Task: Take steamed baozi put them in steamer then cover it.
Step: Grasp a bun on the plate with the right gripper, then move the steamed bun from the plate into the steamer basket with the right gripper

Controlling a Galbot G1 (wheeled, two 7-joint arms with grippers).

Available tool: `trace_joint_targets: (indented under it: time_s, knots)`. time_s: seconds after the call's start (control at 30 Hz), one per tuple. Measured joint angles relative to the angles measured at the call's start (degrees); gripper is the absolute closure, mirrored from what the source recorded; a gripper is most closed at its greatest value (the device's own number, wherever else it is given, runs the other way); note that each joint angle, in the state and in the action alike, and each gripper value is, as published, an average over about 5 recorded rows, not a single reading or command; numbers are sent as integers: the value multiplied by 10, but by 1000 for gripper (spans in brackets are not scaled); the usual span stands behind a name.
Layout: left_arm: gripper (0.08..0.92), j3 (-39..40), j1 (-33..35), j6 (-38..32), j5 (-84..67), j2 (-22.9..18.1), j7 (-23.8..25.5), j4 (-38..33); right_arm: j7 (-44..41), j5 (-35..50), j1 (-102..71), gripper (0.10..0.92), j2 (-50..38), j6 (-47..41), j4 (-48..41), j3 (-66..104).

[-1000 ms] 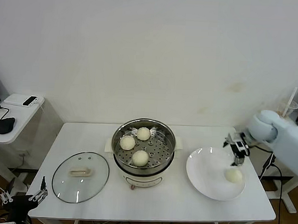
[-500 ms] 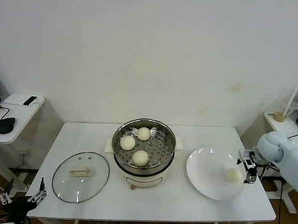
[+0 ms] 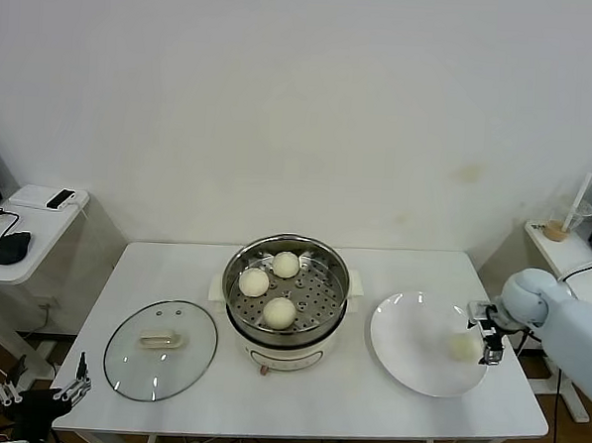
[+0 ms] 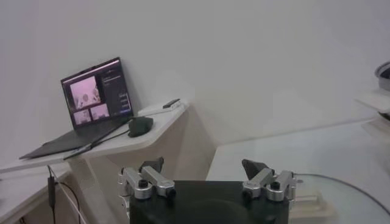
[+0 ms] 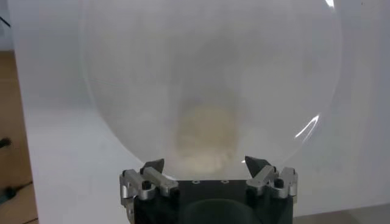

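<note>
Open right gripper [image 3: 490,335] beside last baozi [image 3: 462,345], white plate [image 3: 408,356]

Three round off-white steamed baozi [image 3: 269,284] sit inside the shiny steel steamer [image 3: 286,300] at frame centre. A fourth, somewhat blurred, lies lower right. The clear glass cover [image 3: 161,337] lies flat lower left.

- The right arm [image 3: 569,320] has a smooth, pale blue-white shell with a rounded, ball-like joint at the wrist.
- The right gripper [image 5: 208,167] has a black body with silver metal finger mounts, black screws and dark pointed fingers [image 5: 152,165].
- The left gripper [image 4: 208,168] has the same black block, silver brackets and dark tips.
</note>
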Motion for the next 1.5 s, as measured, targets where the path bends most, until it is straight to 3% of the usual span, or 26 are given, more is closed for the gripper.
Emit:
trace_joint_targets:
  time_s: [0.2, 0.77, 1.13, 1.5]
  knots:
    - [177, 0, 1, 0, 1, -2, 0, -1, 4, -6, -3, 217, 14, -4, -13, 4]
    - [177, 2, 2, 0, 2, -5, 0, -6, -3, -1, 8, 427, 16, -18, -11, -4]
    - [177, 4, 0, 2, 2, -4, 0, -10, -13, 41, 96, 430, 4, -34, 35, -64]
    - [177, 3, -1, 4, 2, 0, 2, -14, -7, 138, 280, 416, 41, -72, 87, -174]
